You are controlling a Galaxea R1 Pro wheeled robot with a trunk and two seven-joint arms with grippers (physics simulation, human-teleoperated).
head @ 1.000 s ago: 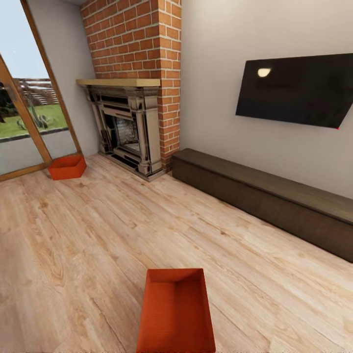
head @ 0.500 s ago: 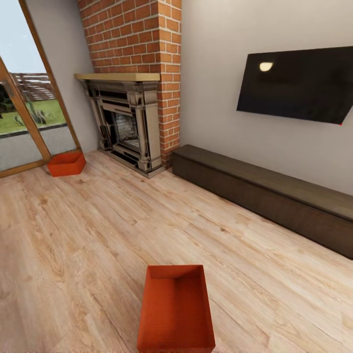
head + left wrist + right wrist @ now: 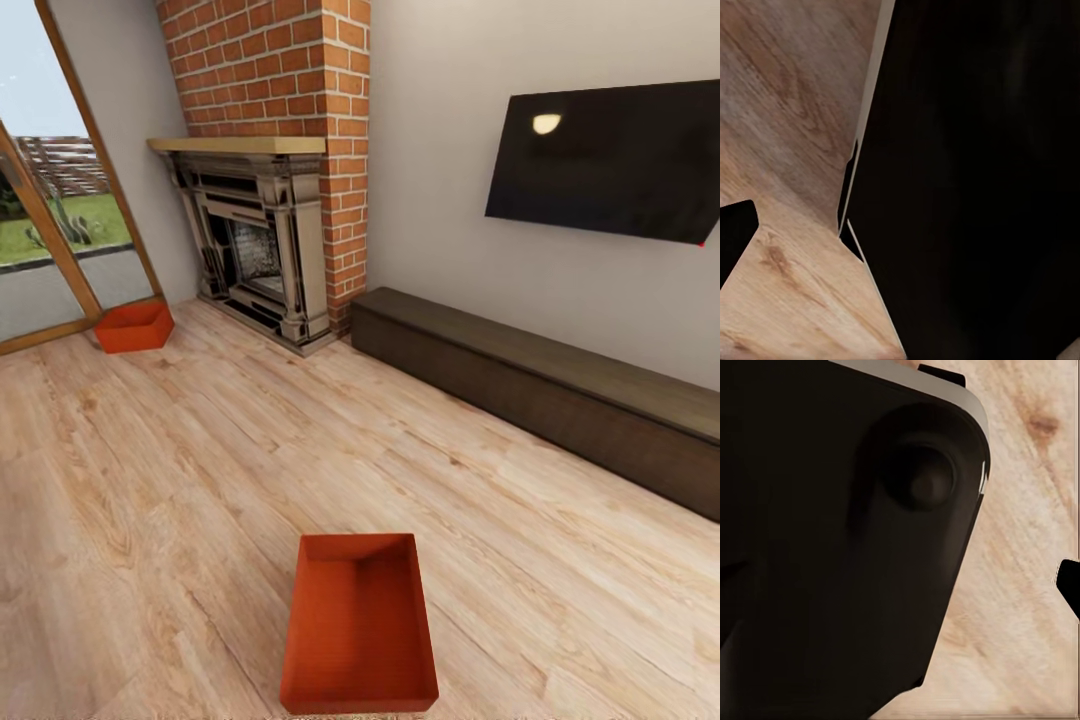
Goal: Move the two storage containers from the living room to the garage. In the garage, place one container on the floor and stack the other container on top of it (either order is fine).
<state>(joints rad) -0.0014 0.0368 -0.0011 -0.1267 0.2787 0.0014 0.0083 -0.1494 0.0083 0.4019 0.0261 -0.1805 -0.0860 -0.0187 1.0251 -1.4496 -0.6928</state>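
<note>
Two red-orange open-top storage containers stand on the pale wood plank floor of the living room. The near container (image 3: 358, 622) sits just in front of me, low in the head view, and is empty. The far container (image 3: 135, 326) rests by the glass door, left of the brick fireplace (image 3: 270, 180). In the left wrist view a small black tip (image 3: 735, 236) shows at the picture's edge beside a large black panel (image 3: 975, 180). The right wrist view has a similar black tip (image 3: 1071, 585) at its edge, over wood floor. Neither view tells how the jaws stand.
A long low dark cabinet (image 3: 540, 385) runs along the white wall under a black TV (image 3: 605, 160). A wood-framed glass door (image 3: 50, 250) stands at the far left. Open plank floor (image 3: 200, 450) stretches between the two containers.
The head view has shifted a little, so the near container sits slightly higher and shows whole. Both containers stay where they were on the floor.
</note>
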